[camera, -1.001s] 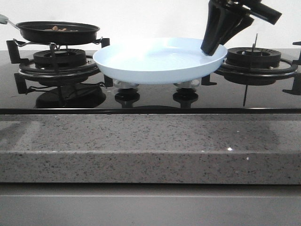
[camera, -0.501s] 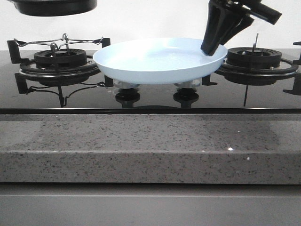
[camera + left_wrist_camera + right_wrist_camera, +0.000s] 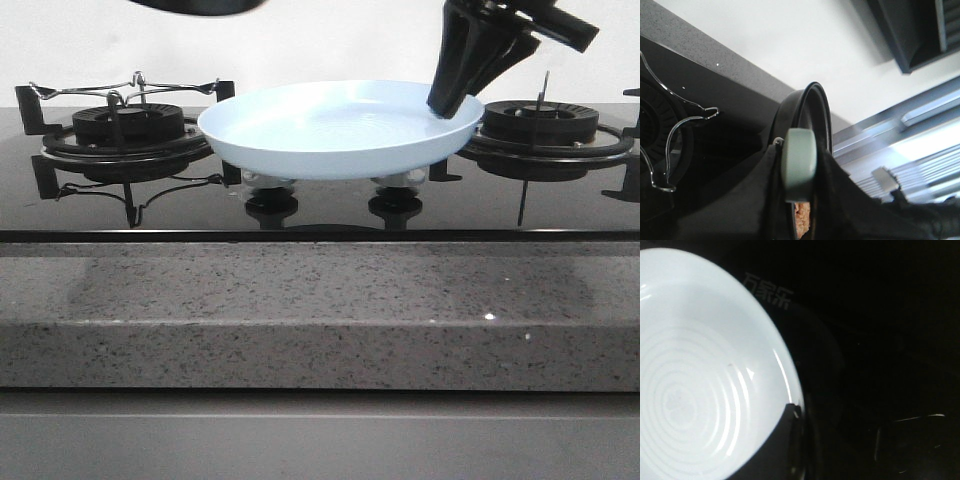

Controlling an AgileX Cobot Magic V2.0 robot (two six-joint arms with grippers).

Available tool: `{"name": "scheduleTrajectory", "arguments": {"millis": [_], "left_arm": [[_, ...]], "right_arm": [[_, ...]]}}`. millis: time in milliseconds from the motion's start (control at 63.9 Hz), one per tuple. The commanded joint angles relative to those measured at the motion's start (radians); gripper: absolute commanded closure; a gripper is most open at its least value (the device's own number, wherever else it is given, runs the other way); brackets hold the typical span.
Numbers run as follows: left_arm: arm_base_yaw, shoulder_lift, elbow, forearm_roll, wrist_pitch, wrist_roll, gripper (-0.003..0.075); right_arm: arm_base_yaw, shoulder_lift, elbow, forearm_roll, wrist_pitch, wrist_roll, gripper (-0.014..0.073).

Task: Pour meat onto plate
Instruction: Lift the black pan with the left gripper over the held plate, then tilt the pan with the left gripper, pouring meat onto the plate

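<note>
The pale-blue plate (image 3: 330, 130) is level between the two burners, above the stove knobs. My right gripper (image 3: 452, 100) is shut on its right rim; the right wrist view shows the plate (image 3: 695, 380) empty, with a dark fingertip (image 3: 790, 440) over the rim. The black frying pan (image 3: 200, 6) is high up, only its underside showing at the top edge, left of the plate. In the left wrist view my left gripper (image 3: 799, 200) is shut on the pan's pale-green handle (image 3: 799, 165). The pan (image 3: 812, 110) is seen edge-on. A bit of orange-brown meat (image 3: 802, 220) shows inside it.
The left burner (image 3: 125, 115) with its wire grate is bare. The right burner (image 3: 545, 125) stands behind my right gripper. Two knobs (image 3: 270, 200) (image 3: 395, 200) sit under the plate. A grey speckled counter edge (image 3: 320, 300) runs along the front.
The pan has been lifted off the left burner and carried up and to the right, toward the plate. The plate and my right gripper have not moved.
</note>
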Motion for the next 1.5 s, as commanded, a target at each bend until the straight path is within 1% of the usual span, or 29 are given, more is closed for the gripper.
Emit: {"name": "scheduleTrajectory", "arguments": {"millis": [0, 94, 235, 329, 548, 720, 798, 1048, 1220, 1330, 1486], "left_arm": [[-0.046, -0.084, -0.029, -0.053, -0.037, -0.001, 0.0741], [-0.088, -0.123, -0.029, -0.023, -0.083, -0.001, 0.0741], [-0.143, -0.164, -0.029, -0.010, -0.092, -0.001, 0.0741], [-0.181, -0.191, -0.029, 0.031, -0.123, -0.001, 0.0741], [-0.288, -0.262, -0.029, 0.175, -0.278, 0.012, 0.0741], [-0.386, -0.298, -0.029, 0.244, -0.353, 0.087, 0.0741], [-0.435, -0.302, -0.029, 0.287, -0.403, 0.089, 0.0741], [-0.604, -0.302, -0.029, 0.528, -0.607, 0.089, 0.0741], [-0.726, -0.304, -0.029, 0.711, -0.707, 0.089, 0.0741], [-0.797, -0.311, -0.029, 0.820, -0.737, 0.088, 0.0741], [-0.847, -0.315, -0.029, 0.909, -0.742, 0.088, 0.0741]], "right_arm": [[0.000, -0.057, -0.024, 0.039, -0.016, -0.009, 0.0654], [0.000, -0.057, -0.024, 0.039, -0.016, -0.009, 0.0654], [0.000, -0.057, -0.024, 0.039, -0.016, -0.009, 0.0654], [0.000, -0.057, -0.024, 0.039, -0.016, -0.009, 0.0654], [0.000, -0.057, -0.024, 0.039, -0.016, -0.009, 0.0654], [0.000, -0.057, -0.024, 0.039, -0.016, -0.009, 0.0654], [0.000, -0.057, -0.024, 0.039, -0.016, -0.009, 0.0654], [0.000, -0.057, -0.024, 0.039, -0.016, -0.009, 0.0654], [0.000, -0.057, -0.024, 0.039, -0.016, -0.009, 0.0654], [0.000, -0.057, -0.024, 0.039, -0.016, -0.009, 0.0654], [0.000, -0.057, -0.024, 0.039, -0.016, -0.009, 0.0654]]}}
